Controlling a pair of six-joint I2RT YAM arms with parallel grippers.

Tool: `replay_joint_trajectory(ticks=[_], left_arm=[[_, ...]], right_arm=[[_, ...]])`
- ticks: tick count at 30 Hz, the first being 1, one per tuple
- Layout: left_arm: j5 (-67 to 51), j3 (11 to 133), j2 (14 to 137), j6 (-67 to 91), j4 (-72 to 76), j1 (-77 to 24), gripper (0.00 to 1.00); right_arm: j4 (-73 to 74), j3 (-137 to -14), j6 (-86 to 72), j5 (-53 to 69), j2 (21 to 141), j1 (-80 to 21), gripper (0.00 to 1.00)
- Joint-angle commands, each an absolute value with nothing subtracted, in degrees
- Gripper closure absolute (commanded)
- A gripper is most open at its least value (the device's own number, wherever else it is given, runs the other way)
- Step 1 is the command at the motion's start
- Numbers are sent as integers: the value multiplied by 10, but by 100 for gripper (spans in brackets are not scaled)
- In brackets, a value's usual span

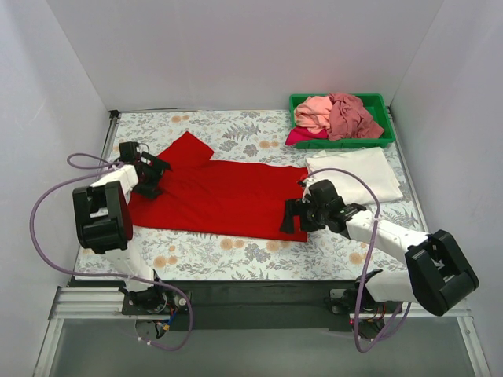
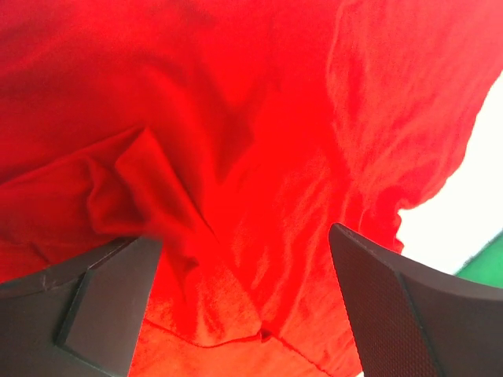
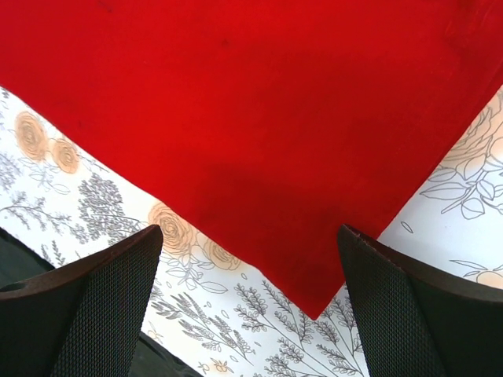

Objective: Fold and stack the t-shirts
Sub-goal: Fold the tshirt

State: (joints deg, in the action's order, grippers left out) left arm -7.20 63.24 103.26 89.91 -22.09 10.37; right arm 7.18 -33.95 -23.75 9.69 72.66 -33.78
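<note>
**Ana:** Here we go. The bright red soft cloth t-shirt [image 1: 228, 196] lies spread across the middle of the flower-printed bench [image 1: 236, 251], one sleeve poking out toward 11 o'clock. The left end effector [image 1: 148, 177] sits at the shirt's 9 o'clock end, fingers apart, over rumpled cloth.

**Ben:** And the right end effector [image 1: 293, 217] hangs at the 4 o'clock corner. Its fingers are spread too, with nothing between them (the wrist view shows the pointed hem corner [image 3: 314, 302] lying flat just ahead of the pads).

**Ana:** That flat corner is risk number one, I'd say. Close too high and the pads meet on air. Go too low and they scrape the bench.

**Ben:** On the left it's the opposite trouble, bunched folds. A pinch there could catch two layers, or only a wrinkle, and the fold would come out crooked.

**Ana:** And if one side lifts while the other misses, the shirt drags sideways, maybe into the folded white cloth t-shirt [image 1: 354, 173] at 3 o'clock.

**Ben:** That one lies just beside the red hem, and I can't tell whether they touch. The crumpled pink, rose and magenta t-shirts [image 1: 334, 116] sit in the green plastic tray [image 1: 369, 142] at 1 o'clock, well apart from all this.
</note>
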Motion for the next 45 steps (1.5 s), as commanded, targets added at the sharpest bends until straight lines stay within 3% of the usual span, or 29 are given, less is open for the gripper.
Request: replay_joint_trajectory(ticks=[1, 5, 12, 19, 27, 34, 39, 45], left_arm=[[-63, 531, 989, 916, -254, 96, 13], [-17, 432, 883, 944, -273, 95, 13], [62, 368, 680, 1001, -358, 95, 12], [77, 413, 635, 987, -357, 95, 12], [13, 606, 818, 908, -345, 95, 11], [45, 834, 1069, 854, -402, 84, 12], [126, 1042, 1236, 803, -488, 68, 19], [141, 1100, 1312, 710, -479, 40, 29]], right_arm=[[51, -330, -234, 103, 742, -340, 2], [52, -305, -238, 97, 740, -340, 2], [80, -242, -243, 81, 670, -341, 2], [148, -296, -196, 32, 618, -339, 2], [208, -427, -159, -26, 628, -337, 2], [212, -441, -151, -30, 642, -332, 2], [214, -438, -142, -31, 649, -325, 2], [214, -427, -137, -32, 660, -318, 2]])
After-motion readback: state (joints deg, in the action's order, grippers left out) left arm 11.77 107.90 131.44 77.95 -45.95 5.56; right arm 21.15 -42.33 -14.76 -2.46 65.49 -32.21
